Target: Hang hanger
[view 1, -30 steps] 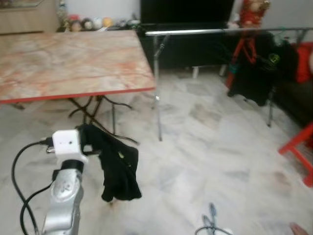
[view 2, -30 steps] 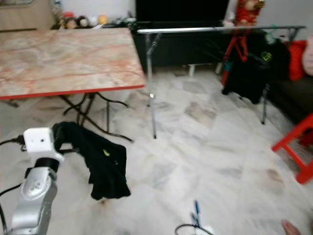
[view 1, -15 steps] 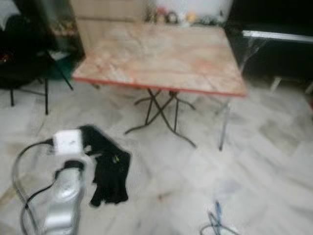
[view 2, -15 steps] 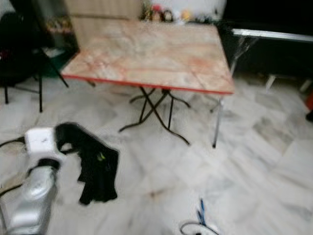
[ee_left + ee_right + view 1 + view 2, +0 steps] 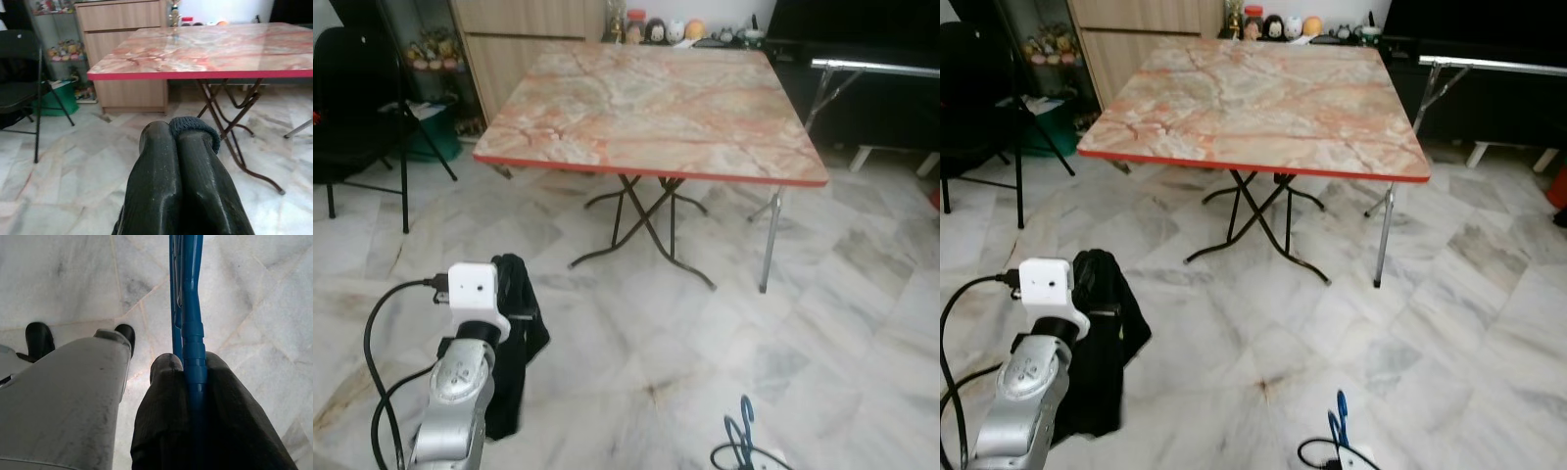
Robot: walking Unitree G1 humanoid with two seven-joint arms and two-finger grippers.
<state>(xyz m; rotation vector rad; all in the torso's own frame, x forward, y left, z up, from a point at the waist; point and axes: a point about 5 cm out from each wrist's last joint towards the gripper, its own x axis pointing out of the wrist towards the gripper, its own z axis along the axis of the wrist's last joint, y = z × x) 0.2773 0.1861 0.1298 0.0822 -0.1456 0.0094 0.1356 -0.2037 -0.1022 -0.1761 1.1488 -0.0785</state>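
Two grippers, left (image 5: 176,147) pinching black garment (image 5: 514,333), right (image 5: 188,364) clamping blue hanger (image 5: 188,293).

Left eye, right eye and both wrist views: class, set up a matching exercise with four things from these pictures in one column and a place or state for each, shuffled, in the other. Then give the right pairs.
Things
1. black garment
2. blue hanger
3. folding table
4. black chair

Places or states
A. stands at the far left of the room
B. gripped in the right gripper
C. marble-patterned top with a red edge
D. hangs from the left gripper

Pairs: 1-D, 2-B, 3-C, 4-A
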